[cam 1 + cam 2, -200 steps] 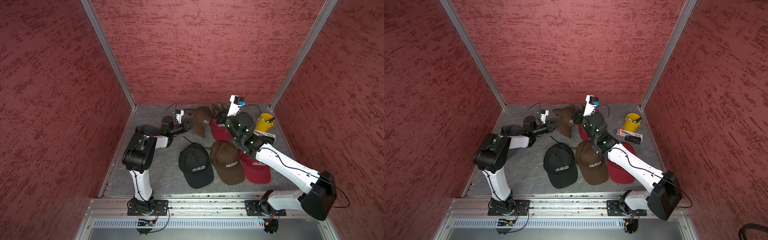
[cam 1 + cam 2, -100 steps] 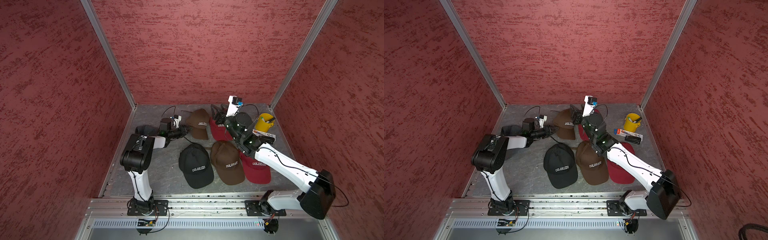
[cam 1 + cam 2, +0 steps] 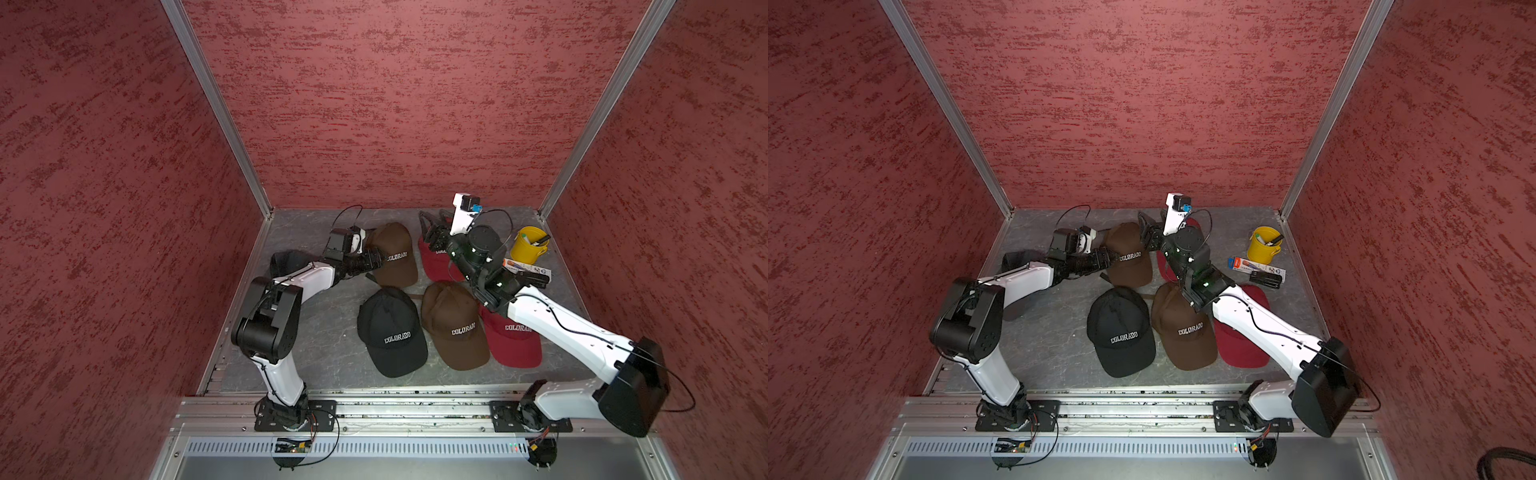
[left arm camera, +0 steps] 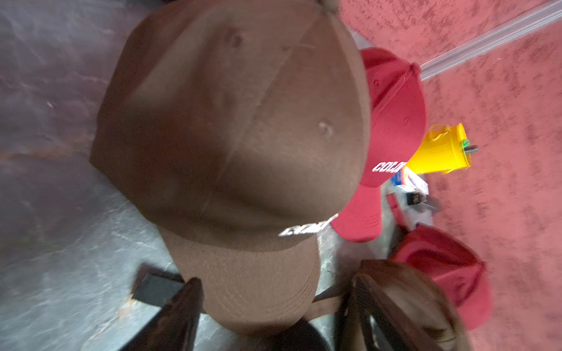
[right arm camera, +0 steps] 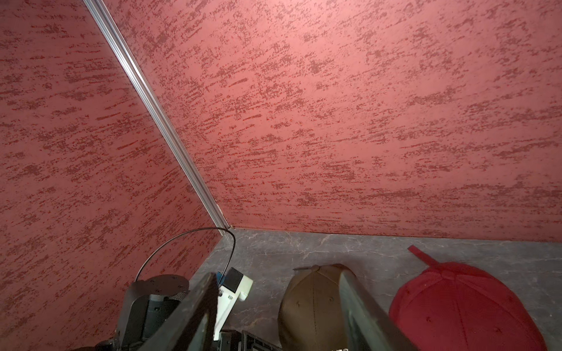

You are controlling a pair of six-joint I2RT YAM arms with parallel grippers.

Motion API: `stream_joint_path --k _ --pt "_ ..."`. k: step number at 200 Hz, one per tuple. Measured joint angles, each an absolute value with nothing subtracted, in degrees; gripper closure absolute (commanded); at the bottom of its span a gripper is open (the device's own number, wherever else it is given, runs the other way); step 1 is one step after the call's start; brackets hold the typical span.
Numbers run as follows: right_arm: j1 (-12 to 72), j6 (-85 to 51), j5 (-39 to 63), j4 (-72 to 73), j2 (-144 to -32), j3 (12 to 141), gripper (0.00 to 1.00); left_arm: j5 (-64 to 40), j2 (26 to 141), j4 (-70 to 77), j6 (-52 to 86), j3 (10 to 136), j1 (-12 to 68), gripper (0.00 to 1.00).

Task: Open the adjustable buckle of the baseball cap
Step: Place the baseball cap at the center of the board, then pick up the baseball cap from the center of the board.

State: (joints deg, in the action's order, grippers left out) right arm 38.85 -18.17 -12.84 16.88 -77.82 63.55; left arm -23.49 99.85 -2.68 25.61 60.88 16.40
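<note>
The brown cap (image 3: 395, 253) sits crown-up at the back of the table (image 3: 332, 332). Its brim lies between the wide-spread jaws of the left claw (image 4: 278, 282), unpinched. The right claw (image 5: 276, 275) hangs nearby, also parted and empty. The cloth looks light and floppy, so it is probably best to pin the stiffer brim and pull the strap tail (image 5: 301, 269) at the rear.

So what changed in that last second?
The left pincer opened and let go of the far brown cap, which settled flat on the table, lettering now showing. The right pincer hangs open as before; the black cap and yellow bucket stayed put.
</note>
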Motion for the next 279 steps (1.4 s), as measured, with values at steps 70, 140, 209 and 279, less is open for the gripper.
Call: stream_joint_path --k 70,140,209,279 --pt "38.81 -18.55 -9.41 16.16 -79.99 63.33 0.35 -10.94 88.95 -15.75 21.21 60.80 17.17 0.02" --pt "38.81 -21.28 0.19 16.64 -84.71 63.05 0.35 -10.66 69.32 -29.50 21.41 58.96 -1.74 0.09" --pt "40.49 -23.38 10.07 16.40 -91.85 62.85 0.35 -16.25 69.21 -34.09 24.99 51.46 -16.67 0.09" --pt "41.69 -22.24 11.31 14.11 -91.92 63.02 0.35 -17.54 79.31 -26.61 19.55 51.64 -20.29 0.11"
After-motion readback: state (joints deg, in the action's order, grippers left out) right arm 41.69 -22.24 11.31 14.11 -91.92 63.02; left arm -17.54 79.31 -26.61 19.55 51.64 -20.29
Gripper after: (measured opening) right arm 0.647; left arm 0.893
